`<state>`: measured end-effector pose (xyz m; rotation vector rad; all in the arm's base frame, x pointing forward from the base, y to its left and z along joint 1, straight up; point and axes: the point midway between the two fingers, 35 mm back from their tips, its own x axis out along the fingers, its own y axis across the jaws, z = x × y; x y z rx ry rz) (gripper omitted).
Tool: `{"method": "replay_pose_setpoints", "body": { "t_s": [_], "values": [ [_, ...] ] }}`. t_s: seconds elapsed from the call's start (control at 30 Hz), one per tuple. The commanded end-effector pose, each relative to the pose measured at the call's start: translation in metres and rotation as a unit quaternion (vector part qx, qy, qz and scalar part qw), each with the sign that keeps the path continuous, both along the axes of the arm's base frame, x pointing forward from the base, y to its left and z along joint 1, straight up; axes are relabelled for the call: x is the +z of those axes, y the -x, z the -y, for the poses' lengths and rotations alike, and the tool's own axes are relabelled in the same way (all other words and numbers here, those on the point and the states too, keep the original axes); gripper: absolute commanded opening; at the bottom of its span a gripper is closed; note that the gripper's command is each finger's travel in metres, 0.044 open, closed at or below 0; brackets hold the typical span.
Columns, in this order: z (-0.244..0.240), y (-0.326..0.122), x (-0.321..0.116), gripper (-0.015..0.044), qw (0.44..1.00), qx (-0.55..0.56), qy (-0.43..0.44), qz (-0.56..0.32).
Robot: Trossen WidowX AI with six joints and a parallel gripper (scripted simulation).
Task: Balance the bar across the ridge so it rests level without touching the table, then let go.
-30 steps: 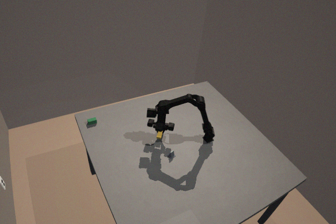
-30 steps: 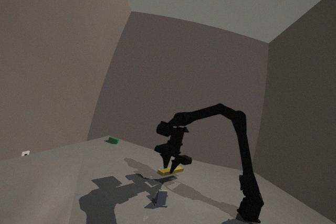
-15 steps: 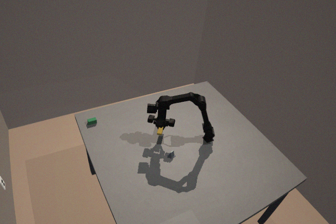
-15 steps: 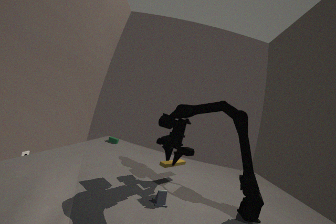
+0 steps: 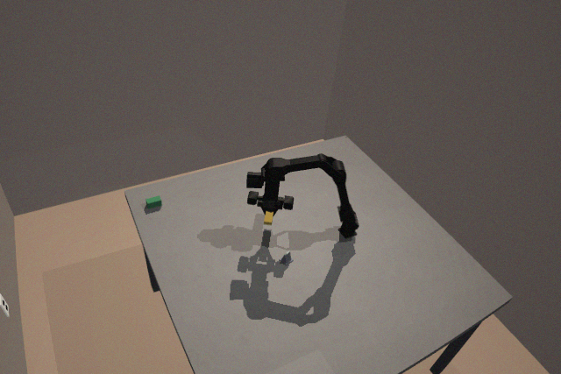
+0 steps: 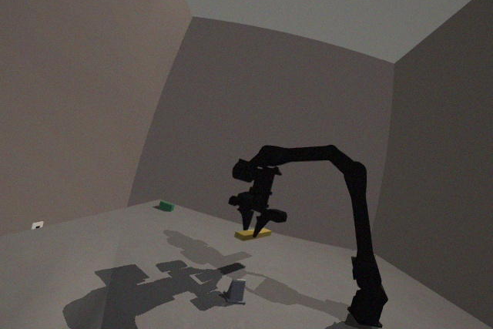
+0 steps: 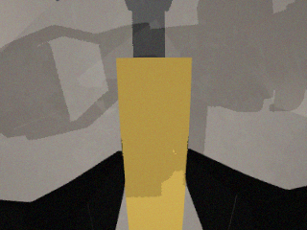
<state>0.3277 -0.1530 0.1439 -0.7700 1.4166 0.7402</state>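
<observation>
Claw [image 5: 270,214] [image 6: 250,233] [image 7: 153,157] pointed downward, its two fingers closed on the flanks of a yellow bar [image 5: 268,217] [image 6: 253,234] [image 7: 154,125]; bar pinched between them. Bar held off the worktop [image 5: 376,270] [image 6: 286,313] [image 7: 249,144], its dark shadow cast apart from it on the surface below. In the wrist view the bar is seen lengthwise between the fingers, its far end extended beyond them. Bar not set on the ridge [image 5: 286,258] [image 6: 237,290]; the small blue-grey ridge is seen standing on the worktop, near the bar but apart from it, touched by neither bar nor claw. Claw carried by a black arm [image 5: 305,162] [image 6: 310,153], arched over the worktop, its foot planted on the surface. Farther out, a green block [image 5: 153,201] [image 6: 166,206] is seen lying near a worktop edge, well apart from claw, bar and ridge. Broad arm shadows spread across the worktop around the ridge.
</observation>
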Motion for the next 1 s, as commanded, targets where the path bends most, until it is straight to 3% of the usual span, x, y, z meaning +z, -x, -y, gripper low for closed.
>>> {"method": "replay_pose_setpoints", "body": {
  "t_s": [0.0, 0.97],
  "values": [
    [-0.015, -0.006, 0.002, 0.0000, 0.999, 0.038, 0.002, 0.001],
    [-0.128, -0.024, 0.003, 0.0000, 0.960, 0.281, 0.004, 0.000]
  ]
}}
